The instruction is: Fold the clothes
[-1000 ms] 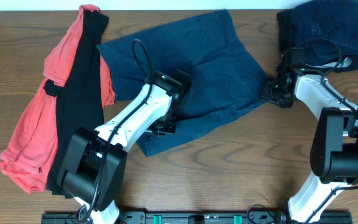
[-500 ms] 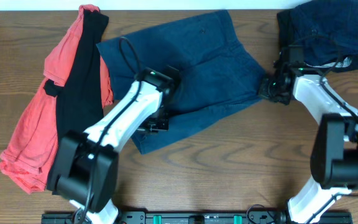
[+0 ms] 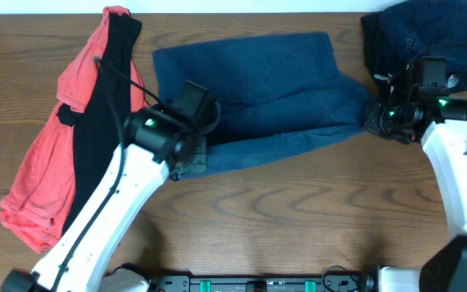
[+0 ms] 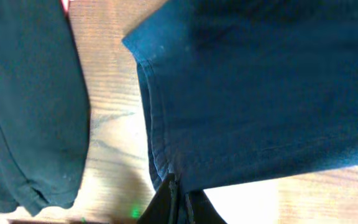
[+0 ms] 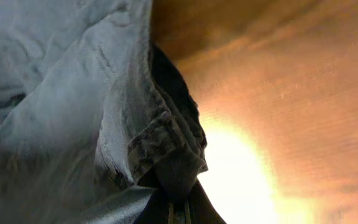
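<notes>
Blue denim shorts (image 3: 266,97) hang stretched above the middle of the table, held at both ends. My left gripper (image 3: 186,158) is shut on the shorts' left hem, which shows in the left wrist view (image 4: 176,190). My right gripper (image 3: 377,122) is shut on the bunched right end of the shorts (image 5: 166,162). The shorts hang taut between the two grippers, partly doubled lengthwise.
A red garment (image 3: 47,170) with a black garment (image 3: 104,138) on top lies at the left; the black one shows in the left wrist view (image 4: 30,106). A dark navy garment (image 3: 416,32) sits bunched at the back right. Bare wood runs along the front.
Both grippers moved apart, the left one leftward and upward, the right one rightward. The shorts went from lying spread and slanted to stretched into a narrower horizontal band.
</notes>
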Robot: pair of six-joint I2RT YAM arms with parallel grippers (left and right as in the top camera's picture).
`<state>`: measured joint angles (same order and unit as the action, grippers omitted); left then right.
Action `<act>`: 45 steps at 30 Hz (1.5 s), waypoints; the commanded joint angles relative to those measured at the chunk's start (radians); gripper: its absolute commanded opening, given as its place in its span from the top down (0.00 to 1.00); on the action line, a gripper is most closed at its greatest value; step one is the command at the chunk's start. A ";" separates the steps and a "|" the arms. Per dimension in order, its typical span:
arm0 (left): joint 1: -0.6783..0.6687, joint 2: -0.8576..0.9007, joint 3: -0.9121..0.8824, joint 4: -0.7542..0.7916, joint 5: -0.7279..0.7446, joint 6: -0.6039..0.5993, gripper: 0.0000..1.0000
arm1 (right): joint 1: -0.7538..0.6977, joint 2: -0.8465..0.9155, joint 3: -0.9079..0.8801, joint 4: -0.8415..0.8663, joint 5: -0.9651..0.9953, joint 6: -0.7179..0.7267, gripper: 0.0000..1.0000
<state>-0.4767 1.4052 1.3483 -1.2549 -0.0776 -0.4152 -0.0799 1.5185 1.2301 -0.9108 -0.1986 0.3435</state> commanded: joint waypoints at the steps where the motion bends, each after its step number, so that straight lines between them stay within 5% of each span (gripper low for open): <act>1: -0.002 -0.071 0.007 -0.034 -0.043 -0.014 0.94 | -0.032 -0.063 0.018 -0.052 0.071 -0.034 0.99; 10: -0.084 -0.154 0.025 0.012 -0.063 -0.024 0.94 | -0.039 -0.164 0.018 -0.168 0.079 -0.038 0.99; 18: -0.079 -0.028 0.023 0.167 -0.311 -0.024 0.94 | -0.037 -0.124 0.018 0.082 0.043 -0.033 0.99; 31: 0.075 0.257 0.023 0.435 -0.317 -0.024 0.94 | -0.006 0.092 0.018 0.446 -0.031 -0.080 0.99; 45: 0.104 0.272 0.024 0.717 -0.317 0.071 0.94 | 0.029 0.242 0.018 0.628 -0.026 -0.080 0.99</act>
<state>-0.3710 1.6821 1.3529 -0.5583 -0.3466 -0.3931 -0.0551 1.7576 1.2304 -0.2932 -0.2657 0.2798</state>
